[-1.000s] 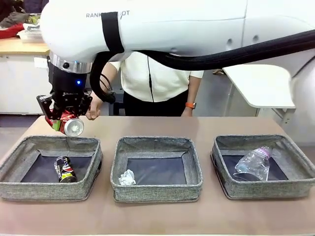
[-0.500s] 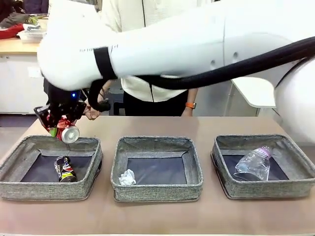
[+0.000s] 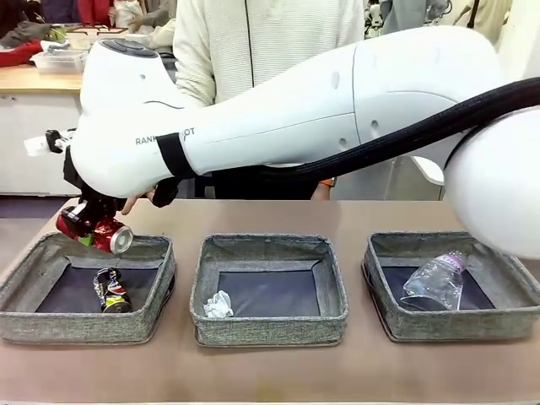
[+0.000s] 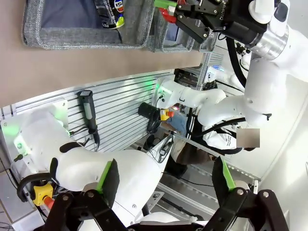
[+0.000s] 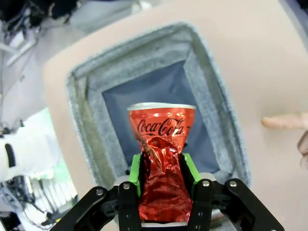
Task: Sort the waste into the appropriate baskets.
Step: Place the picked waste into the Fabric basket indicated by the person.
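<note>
My right gripper [image 5: 162,183] clenches the crushed red can [image 5: 162,159] above the left basket's [image 3: 160,278] inside | left gripper [image 4: 163,178] released, idle | risk: low, dropped here, it should fall inside the basket.

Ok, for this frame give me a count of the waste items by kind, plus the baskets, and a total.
Drink cans: 2, red can clamped in the right gripper, dark can in the left basket
Plastic bottles: 1, clear bottle in the right basket
Paper wads: 1, white wad in the middle basket
Baskets: 3
Total: 7
</note>
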Action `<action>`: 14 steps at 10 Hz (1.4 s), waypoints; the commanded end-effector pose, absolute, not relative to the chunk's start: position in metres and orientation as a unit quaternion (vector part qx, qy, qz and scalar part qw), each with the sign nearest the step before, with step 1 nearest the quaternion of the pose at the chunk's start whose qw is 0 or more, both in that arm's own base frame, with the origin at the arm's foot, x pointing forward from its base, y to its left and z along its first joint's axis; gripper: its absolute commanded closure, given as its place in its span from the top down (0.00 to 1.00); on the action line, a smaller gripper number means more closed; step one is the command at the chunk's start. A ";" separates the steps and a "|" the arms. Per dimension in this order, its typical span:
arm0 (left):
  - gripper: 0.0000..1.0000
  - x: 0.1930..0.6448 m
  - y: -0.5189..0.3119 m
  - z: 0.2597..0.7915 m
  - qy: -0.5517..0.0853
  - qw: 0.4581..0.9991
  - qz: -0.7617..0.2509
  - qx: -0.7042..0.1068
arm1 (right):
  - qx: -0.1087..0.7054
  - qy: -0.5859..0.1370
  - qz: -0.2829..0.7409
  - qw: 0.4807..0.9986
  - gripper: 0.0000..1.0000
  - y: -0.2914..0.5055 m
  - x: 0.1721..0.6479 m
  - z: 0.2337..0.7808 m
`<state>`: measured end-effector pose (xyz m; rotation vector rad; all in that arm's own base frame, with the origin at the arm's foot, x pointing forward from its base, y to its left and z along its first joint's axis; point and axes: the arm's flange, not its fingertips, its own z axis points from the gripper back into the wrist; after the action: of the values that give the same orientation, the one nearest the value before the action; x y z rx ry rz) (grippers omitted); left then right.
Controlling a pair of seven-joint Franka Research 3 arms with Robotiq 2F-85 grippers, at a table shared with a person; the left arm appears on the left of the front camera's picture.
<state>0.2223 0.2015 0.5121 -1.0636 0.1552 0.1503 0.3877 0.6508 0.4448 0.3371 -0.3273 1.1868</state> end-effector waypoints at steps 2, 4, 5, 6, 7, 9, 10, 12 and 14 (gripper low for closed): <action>1.00 0.220 0.200 0.513 0.075 0.856 0.066 -0.508 | 0.154 -0.137 0.561 0.802 0.53 0.647 0.388 0.450; 1.00 0.220 0.200 0.513 0.075 0.856 0.066 -0.508 | 0.150 -0.132 0.558 0.805 1.00 0.647 0.388 0.449; 1.00 0.220 0.200 0.513 0.075 0.856 0.066 -0.508 | 0.150 -0.131 0.559 0.805 1.00 0.647 0.387 0.450; 1.00 0.220 0.200 0.513 0.075 0.856 0.066 -0.508 | 0.149 -0.130 0.557 0.807 1.00 0.646 0.387 0.450; 1.00 0.220 0.200 0.513 0.075 0.856 0.066 -0.508 | 0.147 -0.131 0.553 0.810 1.00 0.644 0.387 0.451; 1.00 0.220 0.200 0.513 0.075 0.856 0.066 -0.508 | 0.148 -0.137 0.543 0.815 1.00 0.637 0.388 0.456; 1.00 0.220 0.200 0.513 0.075 0.856 0.066 -0.508 | 0.149 -0.138 0.539 0.817 1.00 0.635 0.388 0.457; 1.00 0.220 0.200 0.513 0.075 0.856 0.066 -0.508 | 0.135 -0.139 0.525 0.829 1.00 0.627 0.384 0.466; 1.00 0.220 0.200 0.513 0.075 0.856 0.066 -0.508 | 0.131 -0.134 0.434 0.881 1.00 0.582 0.350 0.516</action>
<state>0.2222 0.2014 0.5121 -1.0636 0.1550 0.1500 0.3815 0.6203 0.4910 0.2913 -0.3017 1.0351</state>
